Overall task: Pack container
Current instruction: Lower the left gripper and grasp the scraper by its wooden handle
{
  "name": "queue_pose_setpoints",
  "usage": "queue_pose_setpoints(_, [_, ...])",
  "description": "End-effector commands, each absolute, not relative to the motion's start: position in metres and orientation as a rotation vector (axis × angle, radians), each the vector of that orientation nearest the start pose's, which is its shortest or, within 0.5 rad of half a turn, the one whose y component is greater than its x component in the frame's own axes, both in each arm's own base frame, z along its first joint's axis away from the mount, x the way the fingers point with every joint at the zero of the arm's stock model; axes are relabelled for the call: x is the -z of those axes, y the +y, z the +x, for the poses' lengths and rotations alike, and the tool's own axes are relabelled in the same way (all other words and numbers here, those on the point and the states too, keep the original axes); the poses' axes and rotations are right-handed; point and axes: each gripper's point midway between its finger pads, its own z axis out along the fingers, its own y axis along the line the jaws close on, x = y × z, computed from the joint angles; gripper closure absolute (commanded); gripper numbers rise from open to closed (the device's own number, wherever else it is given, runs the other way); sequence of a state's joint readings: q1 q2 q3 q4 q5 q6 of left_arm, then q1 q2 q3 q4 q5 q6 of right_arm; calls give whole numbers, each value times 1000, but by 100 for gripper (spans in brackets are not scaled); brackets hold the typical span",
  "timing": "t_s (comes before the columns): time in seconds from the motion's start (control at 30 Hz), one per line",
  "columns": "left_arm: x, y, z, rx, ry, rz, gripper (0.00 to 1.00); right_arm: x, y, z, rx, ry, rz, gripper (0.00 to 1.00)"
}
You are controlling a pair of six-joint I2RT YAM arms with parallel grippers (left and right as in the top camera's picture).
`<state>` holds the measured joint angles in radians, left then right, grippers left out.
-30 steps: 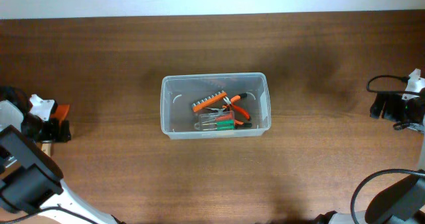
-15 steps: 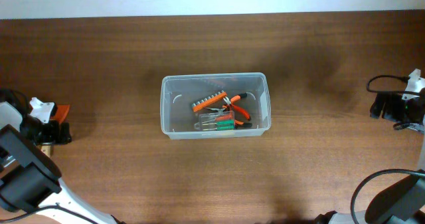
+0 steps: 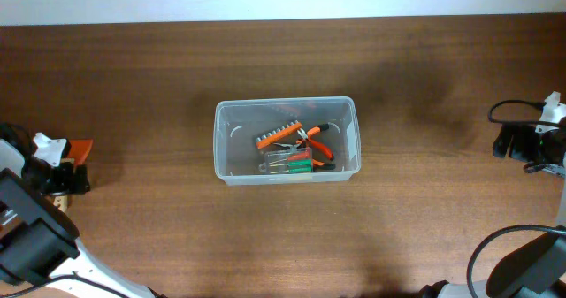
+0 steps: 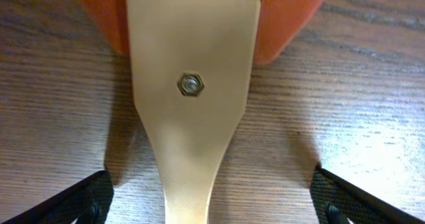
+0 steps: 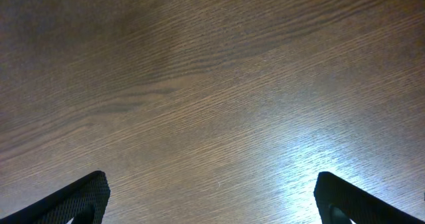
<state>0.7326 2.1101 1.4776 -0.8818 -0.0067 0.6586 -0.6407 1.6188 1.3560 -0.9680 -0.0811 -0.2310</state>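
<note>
From overhead we are looking straight down on the whole wooden table (image 3: 177,77), with the clear container (image 3: 287,152) at centre. The left wrist camera is looking down from very near at a tan handle (image 4: 192,98) on an orange blade (image 4: 292,18), which is also showing overhead at the table's left edge. The right wrist camera is facing the tabletop's wood grain, close up.

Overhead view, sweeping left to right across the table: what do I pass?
Left gripper, open over an orange-and-tan tool → container holding hand tools → right gripper, open.
</note>
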Motion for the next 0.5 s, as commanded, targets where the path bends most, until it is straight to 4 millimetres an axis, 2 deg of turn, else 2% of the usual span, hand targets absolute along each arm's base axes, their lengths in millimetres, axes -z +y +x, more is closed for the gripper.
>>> queue_pose_setpoints(0.0, [5,279,303,-95,3086,-119,5,-143,-207,303,89,2730,563,1])
queue_pose_setpoints(0.07, [5,280,305,-99,3080,-108,7,-143,-207,303,89,2730,563,1])
queue_pose_setpoints(0.17, [5,279,306,-86,3073,-92,20,-143,-207,303,89,2730,563,1])
queue_pose_setpoints(0.3, [5,279,306,-88,3071,-92,32,-143,-207,303,89,2730,563,1])
queue_pose_setpoints(0.47, [5,279,307,-89,3070,-85,34,-143,-207,303,89,2730,563,1])
